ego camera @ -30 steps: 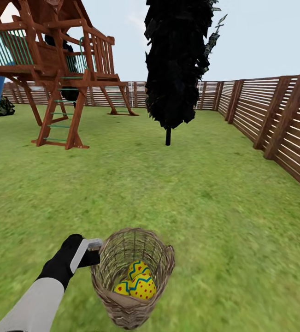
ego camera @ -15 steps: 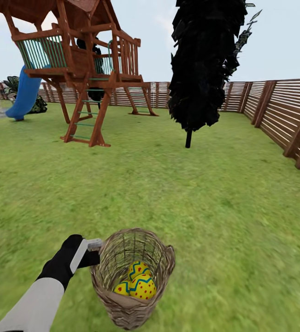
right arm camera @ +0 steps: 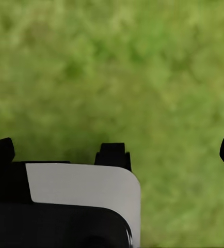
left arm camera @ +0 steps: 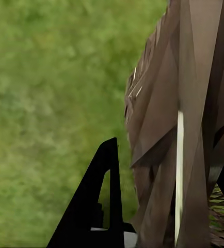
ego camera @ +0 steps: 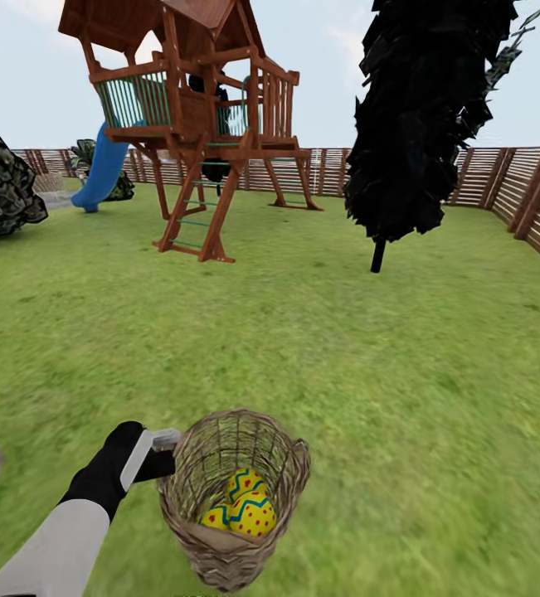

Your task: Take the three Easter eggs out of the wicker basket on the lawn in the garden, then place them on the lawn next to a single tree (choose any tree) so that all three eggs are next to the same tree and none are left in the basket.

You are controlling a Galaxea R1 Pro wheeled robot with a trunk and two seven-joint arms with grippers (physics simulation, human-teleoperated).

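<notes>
On the lawn, nearest the camera: near-to-far inventory.
Left pincer (ego camera: 168,439): black glove-like wrist and white plate, closed on the rim of the wicker basket (ego camera: 220,555); in the left wrist view one black finger (left arm camera: 94,199) sits outside the brown wall (left arm camera: 163,129), the other inside.
Basket: bucket-shaped, open twig weave, tapering to a narrow base, held upright above the grass.
Easter eggs (ego camera: 240,506): smooth, bright yellow, blue zigzag bands and red dots, nested together at the basket's bottom.
Right pincer (right arm camera: 169,150): black fingertips well apart over grass, holding nothing.
Lawn (ego camera: 402,398): flat, mottled green.
Columnar tree (ego camera: 427,124): ragged black foliage on a slim dark trunk, mid-distance right.
Play tower (ego camera: 199,124): reddish-brown timber, peaked roof, green railing and ladder rungs, blue slide (ego camera: 104,170) beside it.
Bush (ego camera: 0,182): rounded, dark, leafy, far left.
Fence (ego camera: 535,195): brown horizontal slats, ringing the yard.
</notes>
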